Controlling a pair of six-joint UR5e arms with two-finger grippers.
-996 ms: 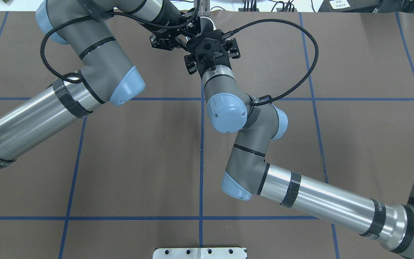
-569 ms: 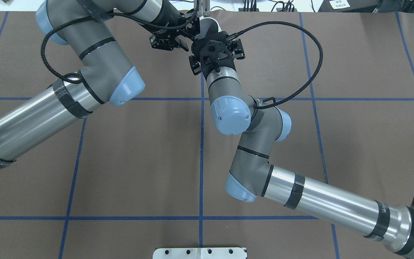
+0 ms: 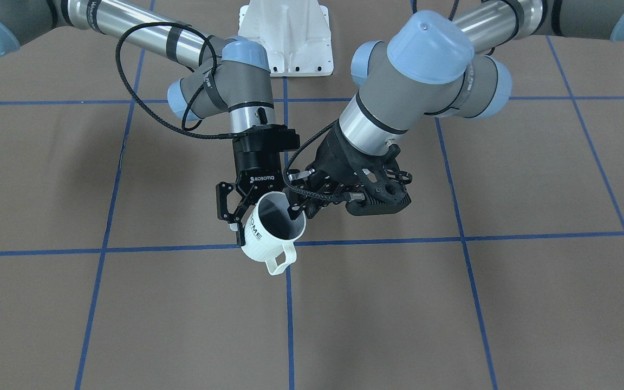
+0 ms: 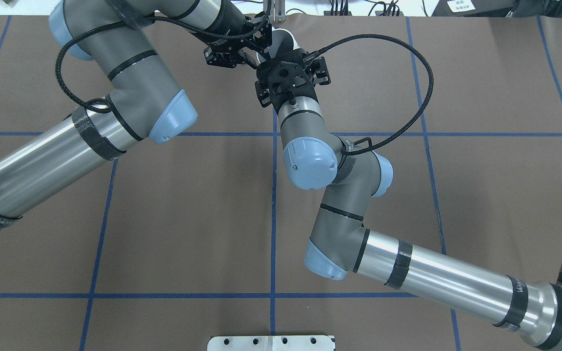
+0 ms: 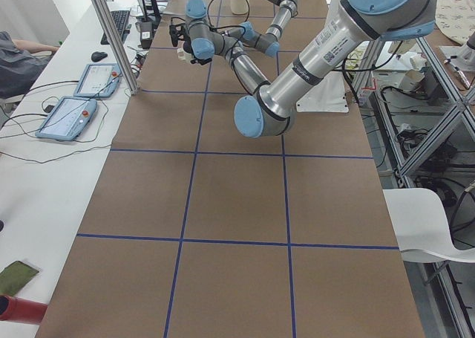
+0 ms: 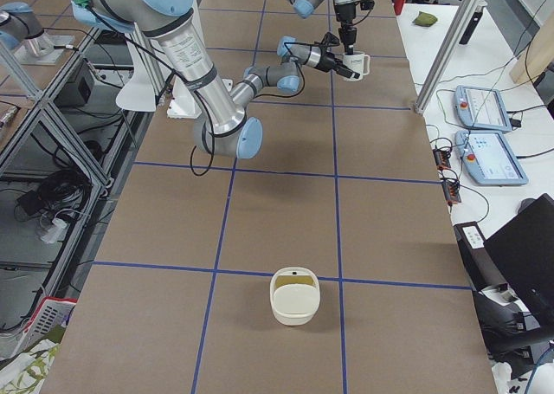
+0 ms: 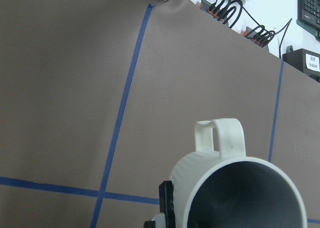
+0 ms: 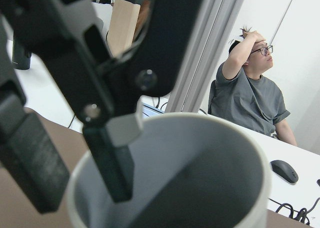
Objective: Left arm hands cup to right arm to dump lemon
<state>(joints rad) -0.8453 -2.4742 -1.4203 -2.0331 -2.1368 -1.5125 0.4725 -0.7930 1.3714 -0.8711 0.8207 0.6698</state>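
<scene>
The white ribbed cup with "HOME" lettering hangs tilted above the table, handle towards the operators' side. My left gripper is partly open at its rim, one finger inside, as the right wrist view shows. My right gripper, marked ROBOTIQ, holds the cup's body; one of its fingers lies against the lettered side, the other is hidden behind the cup. The cup fills the lower right of the left wrist view, with a black finger beside it. No lemon shows in the dark grey inside.
A cream bowl-like container stands on the table far down on my right. The white base mount is at the robot's edge. An operator sits beyond the far edge, near tablets and a metal post.
My right arm has moved its gripper only a little, holding the cup. My left arm has held still.
</scene>
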